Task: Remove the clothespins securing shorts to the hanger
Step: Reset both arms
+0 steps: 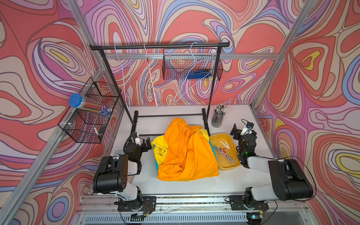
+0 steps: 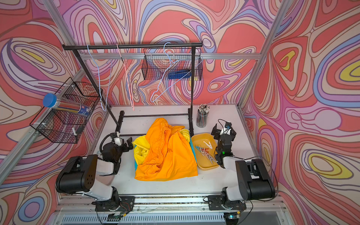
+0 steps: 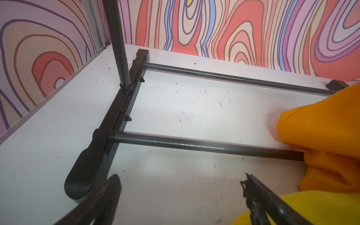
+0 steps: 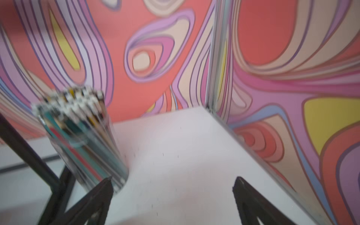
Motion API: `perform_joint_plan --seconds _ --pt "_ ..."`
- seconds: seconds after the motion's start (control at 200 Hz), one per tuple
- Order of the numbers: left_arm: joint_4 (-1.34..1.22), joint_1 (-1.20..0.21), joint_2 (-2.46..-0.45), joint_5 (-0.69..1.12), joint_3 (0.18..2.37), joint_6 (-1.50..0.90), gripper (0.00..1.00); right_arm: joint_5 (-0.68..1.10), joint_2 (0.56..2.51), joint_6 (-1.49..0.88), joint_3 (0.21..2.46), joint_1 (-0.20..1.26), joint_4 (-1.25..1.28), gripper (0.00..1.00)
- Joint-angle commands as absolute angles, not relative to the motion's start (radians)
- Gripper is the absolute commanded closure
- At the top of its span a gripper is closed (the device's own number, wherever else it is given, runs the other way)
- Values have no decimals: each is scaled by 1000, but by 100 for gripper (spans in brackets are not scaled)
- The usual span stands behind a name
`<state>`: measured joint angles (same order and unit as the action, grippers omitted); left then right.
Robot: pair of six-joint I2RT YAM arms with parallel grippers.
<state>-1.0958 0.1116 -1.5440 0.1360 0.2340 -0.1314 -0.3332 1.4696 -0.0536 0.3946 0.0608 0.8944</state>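
The shorts lie in a crumpled heap at the middle of the white desk (image 1: 175, 185). The orange shorts (image 1: 187, 155) are on top, thin and smooth, with a ruffled elastic waistband. Glossy yellow shorts (image 1: 160, 148) bulge out at the heap's left and far sides.

Just right of the heap, an oblong yellow plastic tray (image 1: 229, 167) holds the clothespins (image 1: 224, 151), slim pale clips in a loose tangle.

On the far side stands a black speckled metal rack (image 1: 159, 46). From its top bar hang a pink wire hanger (image 1: 151, 78) and pale blue wire hangers (image 1: 123, 78). A clear cup of pencils (image 1: 219, 116) stands by the rack's right foot.

The left tool (image 3: 181, 179) sits left of the heap, jaws spread wide and holding nothing. The right tool (image 4: 173, 181), beyond the tray, is likewise spread and empty.
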Motion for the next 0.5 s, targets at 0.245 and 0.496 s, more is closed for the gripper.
perform_joint_plan --seconds 0.245,0.496 --pt "-1178 107 -1541 148 223 -107 0 -303 1707 -19 363 78 1152 2" --pt "-1061 97 -1536 139 282 -97 0 -305 1718 -21 437 69 1044 2"
